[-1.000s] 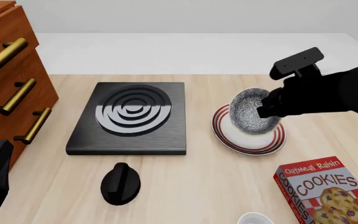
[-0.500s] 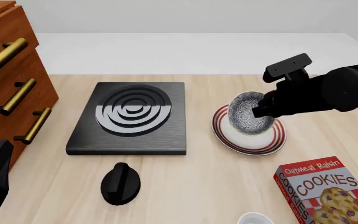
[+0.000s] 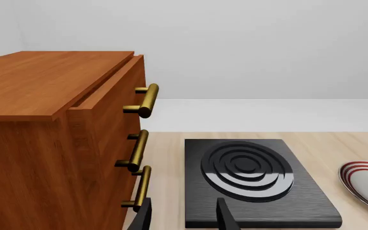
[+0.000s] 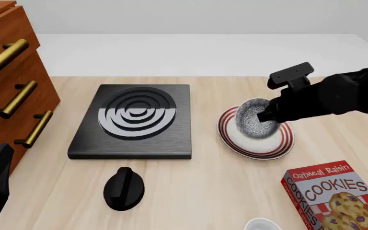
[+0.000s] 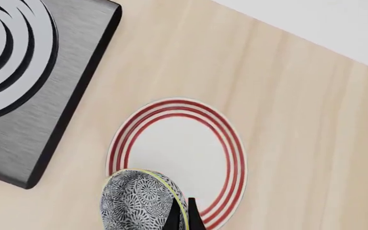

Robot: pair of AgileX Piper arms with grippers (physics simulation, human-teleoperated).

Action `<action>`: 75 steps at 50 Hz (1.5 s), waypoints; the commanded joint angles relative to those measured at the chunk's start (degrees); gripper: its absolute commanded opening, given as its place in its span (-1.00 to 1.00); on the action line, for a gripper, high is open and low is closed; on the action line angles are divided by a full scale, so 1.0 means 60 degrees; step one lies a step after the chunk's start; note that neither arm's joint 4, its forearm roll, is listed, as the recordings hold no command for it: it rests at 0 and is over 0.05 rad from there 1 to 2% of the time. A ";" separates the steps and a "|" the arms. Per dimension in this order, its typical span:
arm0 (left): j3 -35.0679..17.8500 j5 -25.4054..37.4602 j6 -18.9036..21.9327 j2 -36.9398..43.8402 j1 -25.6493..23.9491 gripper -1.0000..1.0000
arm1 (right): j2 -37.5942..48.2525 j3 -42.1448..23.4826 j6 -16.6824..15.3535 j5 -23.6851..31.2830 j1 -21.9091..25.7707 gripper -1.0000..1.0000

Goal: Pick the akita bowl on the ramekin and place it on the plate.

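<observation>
Our right pincer (image 4: 265,113) is clamped on the akita bowl (image 4: 254,119) by its rim, tilted right above the plate (image 4: 285,143), so we're lined up to set it down. Left pincer (image 3: 182,218) sits released at the near left, out of the way.

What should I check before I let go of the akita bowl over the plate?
1. Grip: right end effector is closed on the rim of the akita bowl: ok.
2. Position: the bowl sits over the plate in the front view: ok.
3. Contact: whether the bowl's base touches the plate: cannot tell.
4. Level: the bowl looks tilted, its inside facing the camera: not ok.
5. Plate free: nothing else lies on the plate's white centre in the right wrist view: ok.
6. Left end effector is open, near the stove plate, away from the drop: ok.
</observation>
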 commanded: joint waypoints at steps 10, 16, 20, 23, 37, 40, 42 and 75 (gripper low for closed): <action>0.0000 0.0000 0.0000 0.0000 0.0000 1.00 | 0.0919 -0.0395 0.0173 -0.0367 -0.0195 -1.00; 0.0000 0.0000 0.0000 0.0000 0.0000 1.00 | 0.1102 -0.0640 0.0178 -0.0267 -0.0224 -1.00; 0.0000 0.0000 0.0000 0.0000 0.0000 1.00 | 0.1312 -0.0598 0.0223 -0.0399 -0.0196 -1.00; 0.0000 0.0000 0.0000 0.0000 0.0000 1.00 | 0.1500 -0.0519 0.0200 -0.0572 -0.0276 -1.00; 0.0000 0.0000 0.0000 0.0000 0.0000 1.00 | 0.2089 -0.0464 0.0162 -0.0957 -0.0596 -1.00; 0.0000 0.0000 0.0000 0.0000 0.0000 1.00 | 0.2204 -0.0426 0.0248 -0.1081 -0.0527 -1.00; 0.0000 0.0000 0.0000 0.0000 0.0000 1.00 | 0.2339 -0.0425 0.0201 -0.1209 -0.0542 -1.00; 0.0000 0.0000 0.0000 0.0000 0.0000 1.00 | 0.2880 -0.0334 -0.0280 -0.1606 -0.0714 -1.00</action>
